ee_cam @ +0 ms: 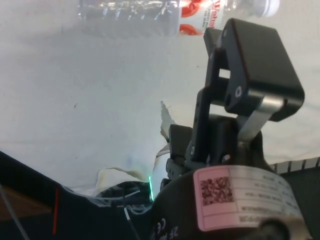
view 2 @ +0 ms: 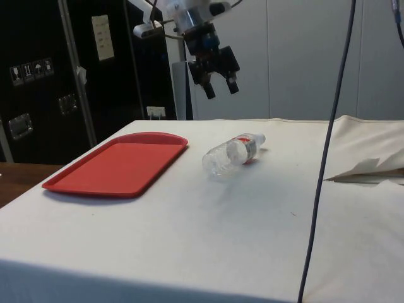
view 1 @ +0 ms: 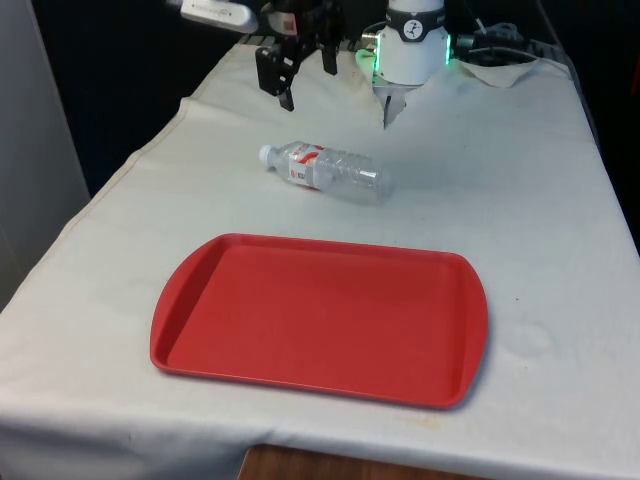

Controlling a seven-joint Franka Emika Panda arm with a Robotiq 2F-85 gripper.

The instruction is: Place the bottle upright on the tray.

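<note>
The end effector (view 1: 308, 85) is held above the counter's (view 1: 520, 200) far left, its fingers parted and gripping nothing. A clear plastic bottle (view 1: 325, 170), white-capped with an unreadable red-and-white label, lies on its side beyond the red tray (view 1: 320, 318).

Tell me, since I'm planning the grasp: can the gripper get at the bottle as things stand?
Probably yes. The bottle lies on its side on bare cloth, apart from the red tray, with nothing over or against it. The gripper hangs open in the air above it.
</note>
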